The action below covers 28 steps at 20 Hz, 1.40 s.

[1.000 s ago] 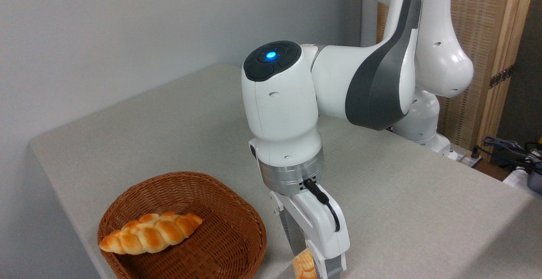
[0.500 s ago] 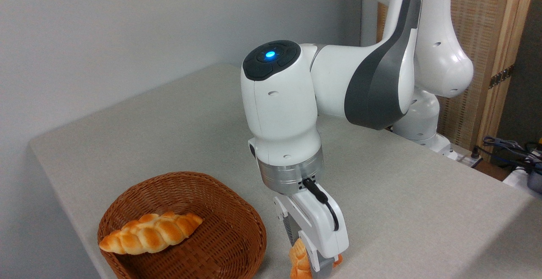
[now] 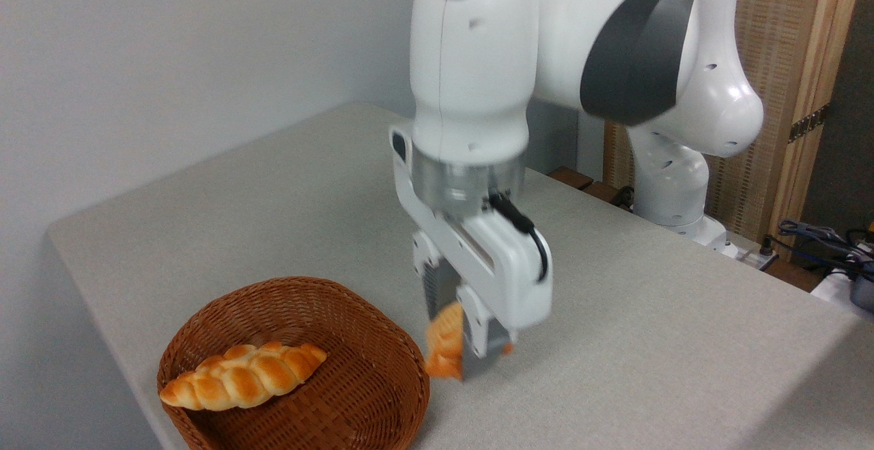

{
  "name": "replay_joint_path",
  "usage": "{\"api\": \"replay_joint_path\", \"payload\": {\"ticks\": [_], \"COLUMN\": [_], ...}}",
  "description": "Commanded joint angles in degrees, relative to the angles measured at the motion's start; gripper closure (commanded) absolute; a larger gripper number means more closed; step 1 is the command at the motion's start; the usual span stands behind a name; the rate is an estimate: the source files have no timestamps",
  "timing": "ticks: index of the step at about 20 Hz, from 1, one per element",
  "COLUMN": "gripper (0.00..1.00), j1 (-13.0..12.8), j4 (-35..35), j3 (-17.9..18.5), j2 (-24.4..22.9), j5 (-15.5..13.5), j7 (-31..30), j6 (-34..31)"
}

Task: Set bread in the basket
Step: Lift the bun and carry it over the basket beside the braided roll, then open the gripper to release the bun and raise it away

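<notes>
Grey table (image 3: pixel 649 341) against pale wall (image 3: pixel 171 47)

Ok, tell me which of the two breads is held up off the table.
The small pale-yellow bun with the orange underside, clamped in the gripper just right of the brown wicker basket. The long golden braided loaf lies inside it.

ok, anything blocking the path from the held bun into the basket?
Nothing visible. The gripper holds the bun clear of the table, just right of the basket rim. The braided loaf lies on the basket's left side; the near-right part is bare.
</notes>
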Motion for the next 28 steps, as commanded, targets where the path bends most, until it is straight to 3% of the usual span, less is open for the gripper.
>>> {"api": "replay_joint_path", "payload": {"ticks": [1, 4, 11, 17, 21, 28], "gripper": [0.39, 0.33, 0.01, 0.0, 0.0, 0.0], "j1": [0.1, 0.1, 0.1, 0.1, 0.1, 0.1], "j4": [1.7, 1.7, 1.7, 1.7, 3.6, 13.6], "j3": [-4.8, -9.1, -18.1, -19.4, -19.7, -19.6], "j2": [0.3, 1.1, 4.8, 4.5, 3.6, 3.4], "j5": [-4.3, -7.1, -6.6, -6.6, -5.2, -0.4], "j7": [-0.1, -6.6, -23.4, -24.6, -27.5, -31.6], "j6": [0.6, 5.3, 12.8, 12.6, 8.3, -8.1]}}
